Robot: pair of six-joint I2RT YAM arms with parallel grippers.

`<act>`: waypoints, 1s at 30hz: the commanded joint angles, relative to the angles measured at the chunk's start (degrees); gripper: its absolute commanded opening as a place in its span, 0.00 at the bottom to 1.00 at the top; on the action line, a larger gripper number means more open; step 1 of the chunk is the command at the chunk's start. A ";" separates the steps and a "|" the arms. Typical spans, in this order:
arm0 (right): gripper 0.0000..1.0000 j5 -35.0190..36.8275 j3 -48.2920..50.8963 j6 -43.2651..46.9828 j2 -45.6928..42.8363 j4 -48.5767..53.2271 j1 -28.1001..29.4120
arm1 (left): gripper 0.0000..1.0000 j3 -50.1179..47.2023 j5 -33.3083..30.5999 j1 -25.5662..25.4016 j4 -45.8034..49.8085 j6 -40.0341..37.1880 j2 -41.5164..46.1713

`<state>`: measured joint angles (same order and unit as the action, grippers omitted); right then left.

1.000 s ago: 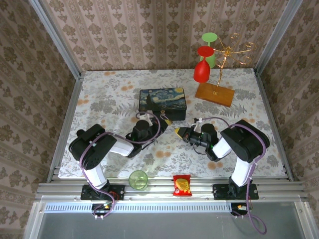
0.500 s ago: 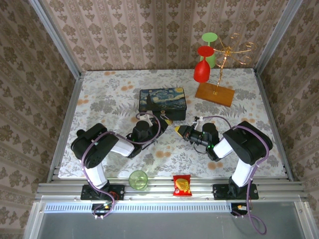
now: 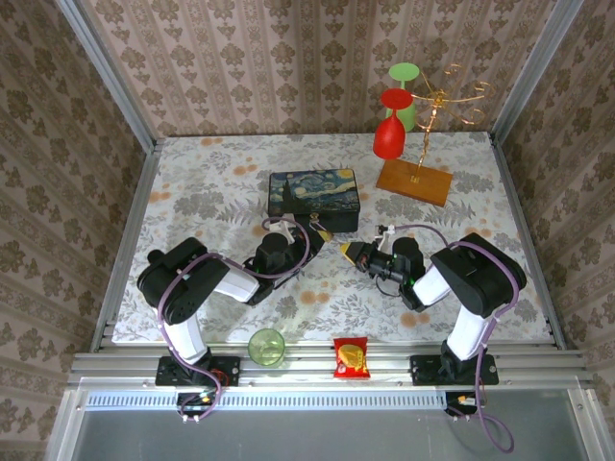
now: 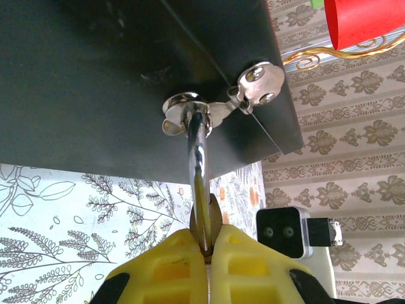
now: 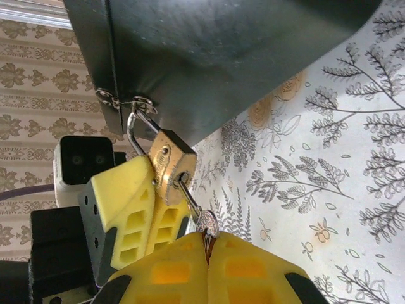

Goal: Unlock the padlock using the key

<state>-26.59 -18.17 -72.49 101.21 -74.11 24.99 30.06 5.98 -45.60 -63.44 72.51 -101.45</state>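
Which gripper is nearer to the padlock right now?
Left: the left gripper clamps the padlock body directly, while the right gripper stands just off it, pinching the key in its keyhole.

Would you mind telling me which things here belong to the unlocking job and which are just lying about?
Job: padlock, key, left gripper clamping the padlock, right gripper gripping the key, painted box it hangs on.
Lying about: green cup, snack packet, red glass, rack.
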 commanded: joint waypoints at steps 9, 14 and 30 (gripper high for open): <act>0.00 -0.39 -1.48 -0.58 0.74 -1.66 0.05 | 0.00 0.96 -0.44 0.17 -5.66 1.18 0.02; 0.00 -1.03 -2.86 -0.50 2.02 -1.66 0.06 | 0.00 0.65 -0.51 0.46 -6.26 1.61 0.02; 0.00 -0.55 -1.26 -0.13 1.16 -1.61 0.32 | 0.00 0.43 -0.66 0.60 -6.65 1.63 -0.08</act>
<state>-27.05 -20.40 -72.69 103.35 -74.72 25.02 30.06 5.80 -45.28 -63.86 73.95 -101.54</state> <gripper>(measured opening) 0.062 0.063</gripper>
